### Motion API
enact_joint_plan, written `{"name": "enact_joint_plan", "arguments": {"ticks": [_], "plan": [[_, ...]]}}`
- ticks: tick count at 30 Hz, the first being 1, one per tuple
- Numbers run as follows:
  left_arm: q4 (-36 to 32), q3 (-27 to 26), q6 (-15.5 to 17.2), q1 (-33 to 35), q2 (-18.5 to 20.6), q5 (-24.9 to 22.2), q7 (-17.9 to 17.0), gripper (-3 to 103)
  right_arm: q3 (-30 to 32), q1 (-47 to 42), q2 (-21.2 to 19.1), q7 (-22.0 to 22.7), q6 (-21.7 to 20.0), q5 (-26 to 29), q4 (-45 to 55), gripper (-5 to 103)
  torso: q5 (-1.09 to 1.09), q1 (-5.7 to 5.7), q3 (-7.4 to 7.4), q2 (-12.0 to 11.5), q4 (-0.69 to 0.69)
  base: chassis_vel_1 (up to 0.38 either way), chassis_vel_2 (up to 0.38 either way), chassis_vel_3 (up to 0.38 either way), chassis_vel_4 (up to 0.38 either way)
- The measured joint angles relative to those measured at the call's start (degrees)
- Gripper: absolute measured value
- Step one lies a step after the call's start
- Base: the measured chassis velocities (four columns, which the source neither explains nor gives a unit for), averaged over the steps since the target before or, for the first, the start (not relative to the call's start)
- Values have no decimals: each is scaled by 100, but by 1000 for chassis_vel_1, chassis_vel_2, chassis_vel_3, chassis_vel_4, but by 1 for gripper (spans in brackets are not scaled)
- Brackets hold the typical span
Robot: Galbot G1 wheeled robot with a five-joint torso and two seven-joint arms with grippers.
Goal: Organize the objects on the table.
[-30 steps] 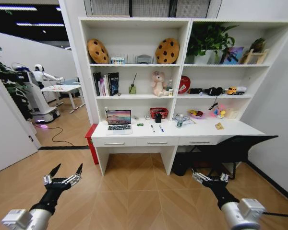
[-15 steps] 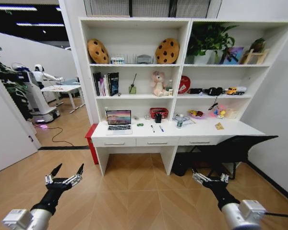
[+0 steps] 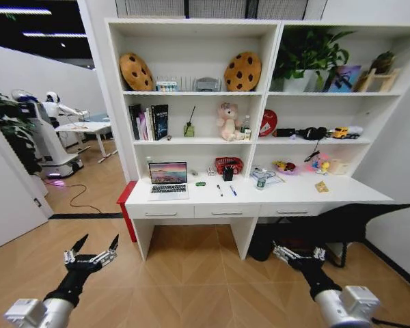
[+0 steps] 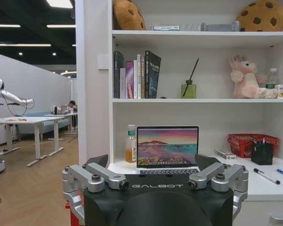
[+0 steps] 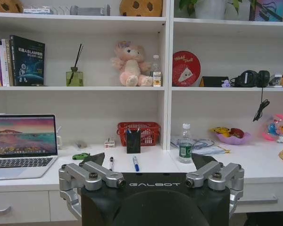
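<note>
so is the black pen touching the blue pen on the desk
Apart. The right wrist view shows the black pen and the blue pen lying side by side on the white desk, with a plain strip of bare desktop between them.

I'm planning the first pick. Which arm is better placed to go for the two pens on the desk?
Probably right. The pens lie nearer the right gripper side; the left gripper lines up with the laptop. Both hang far short of the desk.

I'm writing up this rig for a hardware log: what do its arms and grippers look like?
Both arms are black forearms ending in silver-grey cylindrical joints. The left gripper and right gripper have silver metal linkages with bolts and pointed black fingertips. The black wrist housing carries white "GALBOT" lettering.
</note>
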Motion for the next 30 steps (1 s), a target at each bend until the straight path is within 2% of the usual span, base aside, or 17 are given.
{"name": "enact_joint_plan", "arguments": {"ticks": [7, 8, 9, 12, 13, 15, 16, 18, 19, 21, 22, 23, 24, 26, 27, 30], "plan": [[20, 23, 13, -22, -9, 31, 1, 100, 11, -19, 7, -43, 53, -14, -1, 100, 4, -2, -2, 1, 0, -314, 325, 319, -317], [29, 26, 16, -28, -7, 33, 1, 100, 11, -19, 9, -51, 60, -17, 0, 100, -6, 1, 0, -1, -2, -339, 349, 352, -337], [29, 26, 16, -28, -7, 33, 1, 100, 11, -19, 9, -51, 60, -17, 0, 100, -6, 1, 0, -1, -2, -339, 349, 352, -337], [36, 34, 20, -48, -13, 36, 1, 100, 8, -10, 5, -57, 64, -18, 0, 100, 8, 0, 0, 0, 1, -383, 373, 352, -353], [46, 42, 23, -58, -17, 41, -1, 100, 7, -7, 4, -59, 64, -18, 0, 100, -5, 1, 0, 0, -1, -399, 399, 367, -341], [55, 49, 26, -64, -23, 46, -4, 100, 7, -6, 3, -59, 65, -19, 1, 100, -7, 1, 0, -1, -2, -394, 368, 367, -349], [56, 56, 26, -66, -34, 45, -5, 100, 6, -6, -1, -60, 68, -29, 0, 100, 7, 1, 0, -1, 0, -326, 386, 353, -358], [56, 64, 30, -64, -40, 28, -12, 100, 6, -9, -6, -64, 76, -49, 0, 100, 9, 1, 1, -1, 1, -326, 345, 343, -365], [57, 70, 37, -65, -46, 9, -19, 100, 4, -11, -9, -72, 92, -73, 2, 100, -4, 1, 0, -1, -1, -362, 345, 343, -331], [58, 72, 43, -66, -59, 0, -32, 100, 3, -14, -14, -76, 110, -106, 2, 100, -5, 2, 0, -1, -2, -328, 304, 343, -320], [57, 72, 42, -66, -71, -2, -37, 100, -3, -14, -17, -77, 112, -114, 1, 100, 10, 3, 1, -2, 1, -328, 303, 244, -320], [57, 72, 42, -65, -75, -2, -44, 100, -9, -14, -19, -77, 112, -115, 1, 100, 7, 8, 2, -3, 2, -206, 303, 232, -208], [58, 74, 44, -65, -80, -2, -53, 100, -15, -15, -18, -78, 115, -123, 2, 100, -7, 8, 2, -3, -3, -226, 181, 232, -125], [58, 73, 44, -66, -84, -2, -84, 100, -22, -14, -16, -79, 119, -132, 2, 100, -4, 5, 0, -2, -3, -226, 152, 139, -125], [53, 76, 44, -70, -90, -3, -127, 100, -26, -14, -14, -79, 121, -139, 2, 100, 5, 5, 1, -3, 1, -94, 122, 50, -71], [43, 77, 57, -100, -92, -9, -193, 100, -29, -33, -10, -79, 134, -151, 2, 100, -2, 2, 1, -2, 1, -31, 56, 33, -15]]}}
